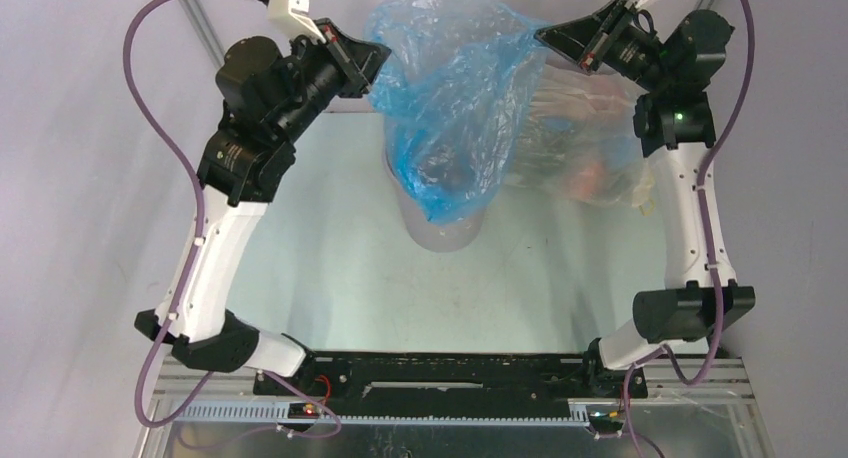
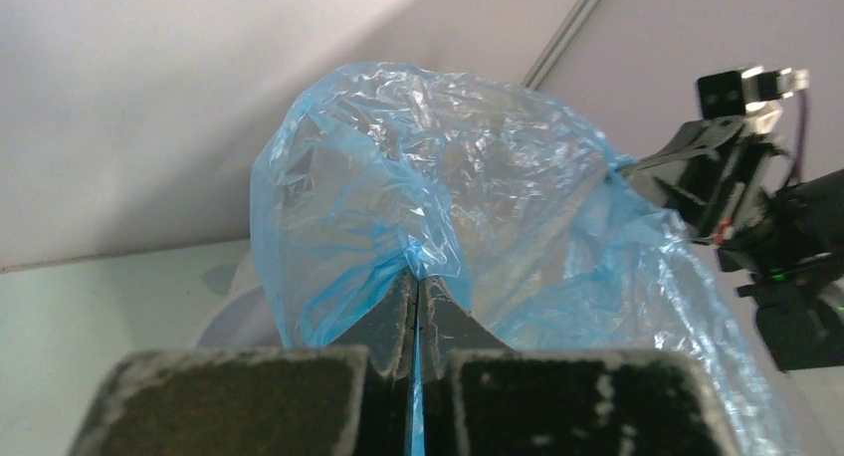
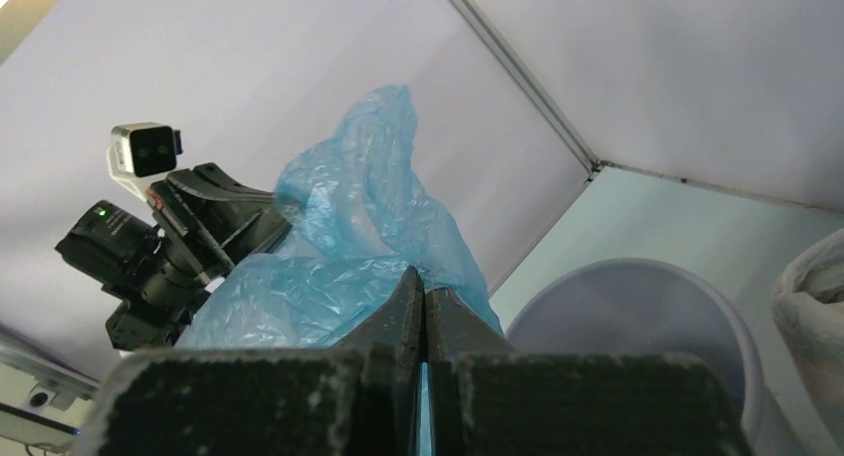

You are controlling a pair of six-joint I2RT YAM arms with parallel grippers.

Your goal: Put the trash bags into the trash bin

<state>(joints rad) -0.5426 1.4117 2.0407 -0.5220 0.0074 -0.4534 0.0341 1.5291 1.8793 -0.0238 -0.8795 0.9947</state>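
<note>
The light-blue trash bag [image 1: 455, 98] hangs stretched between my two grippers, held up above the pale grey trash bin [image 1: 445, 233]; its lower end dips over the bin's mouth. My left gripper [image 1: 372, 63] is shut on the bag's left edge, with blue film pinched between the jaws in the left wrist view [image 2: 418, 277]. My right gripper [image 1: 548, 36] is shut on the bag's right edge, seen in the right wrist view [image 3: 423, 292]. The bin's rim [image 3: 637, 277] shows below and right of the right jaws. The bag [image 2: 478, 187] fills most of the left wrist view.
A large clear whitish bag stuffed with colourful items [image 1: 590, 143] lies on the table right of the bin, under the right arm; its edge shows in the right wrist view [image 3: 811, 297]. Enclosure walls and a metal post [image 1: 205, 23] stand close behind.
</note>
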